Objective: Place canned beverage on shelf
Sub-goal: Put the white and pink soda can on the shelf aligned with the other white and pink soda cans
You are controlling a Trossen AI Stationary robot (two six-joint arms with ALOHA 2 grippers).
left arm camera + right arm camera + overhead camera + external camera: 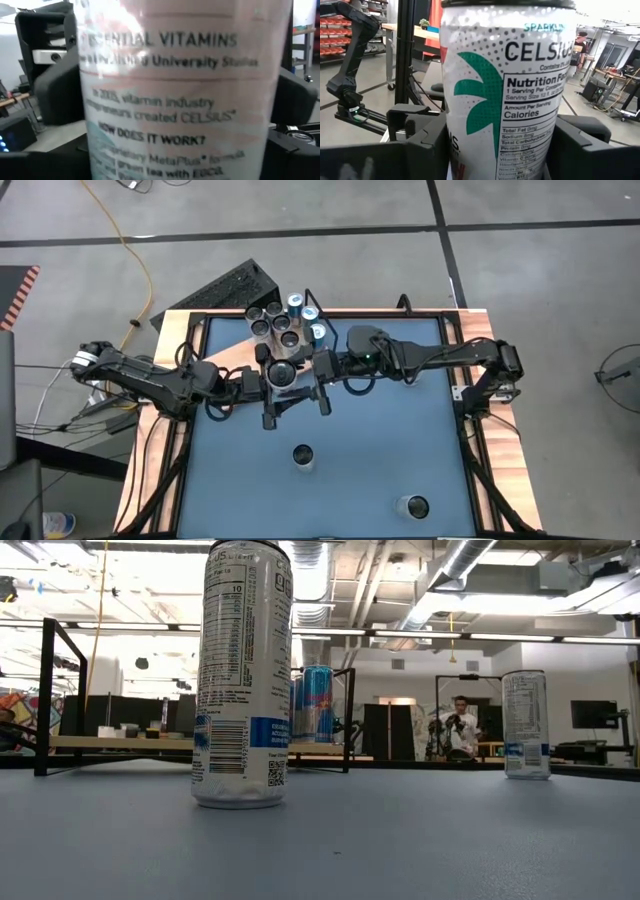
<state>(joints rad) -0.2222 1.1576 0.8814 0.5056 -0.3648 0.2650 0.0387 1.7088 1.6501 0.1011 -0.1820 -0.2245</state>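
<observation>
I see a white Celsius can (283, 372) upright, held above the bench just in front of the shelf (225, 360) at the far edge.

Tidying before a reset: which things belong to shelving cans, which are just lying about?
Job: Celsius can, left gripper, right gripper, shelf, shelved cans, loose can, second loose can.
Lying about: black ridged object on floor, yellow cable.

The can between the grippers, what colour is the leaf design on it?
Green, on the white Celsius can; the right wrist view shows it best.
</observation>
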